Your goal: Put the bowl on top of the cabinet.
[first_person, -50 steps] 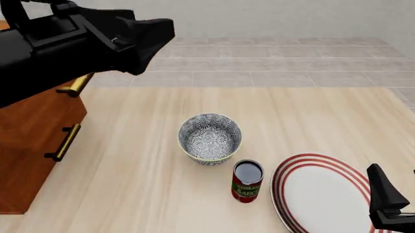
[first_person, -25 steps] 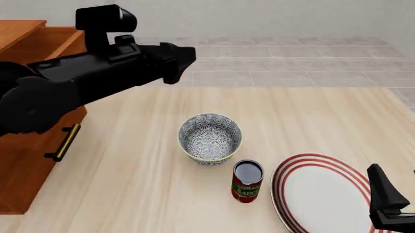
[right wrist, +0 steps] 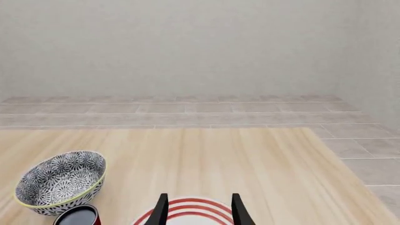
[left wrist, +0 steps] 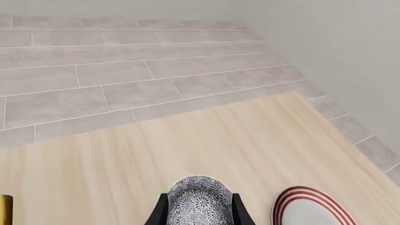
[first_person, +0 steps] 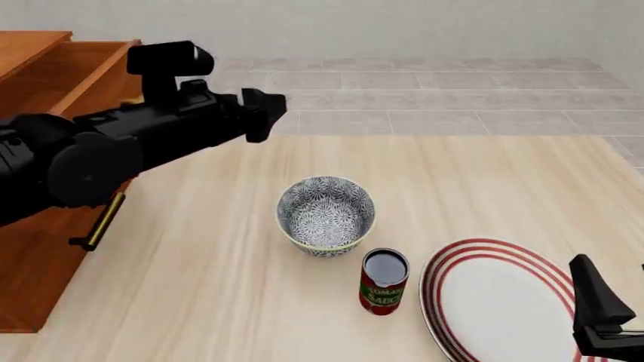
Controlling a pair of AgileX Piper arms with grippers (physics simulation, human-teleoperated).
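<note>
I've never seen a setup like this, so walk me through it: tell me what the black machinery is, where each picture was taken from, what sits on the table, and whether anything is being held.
These are simulator renders of two robot arms at a wooden table. The front view looks down from the arms' own side. The big black shape is the left arm, with the left gripper at its tip, high above the table. Only part of the right gripper shows, low at the edge over the plate. The other two pictures come from cameras behind each gripper, looking along its fingers. On the table are a patterned bowl, a tomato sauce can and the red-ringed plate. The brown cabinet stands on the left. Both grippers are open, holding nothing.
</note>
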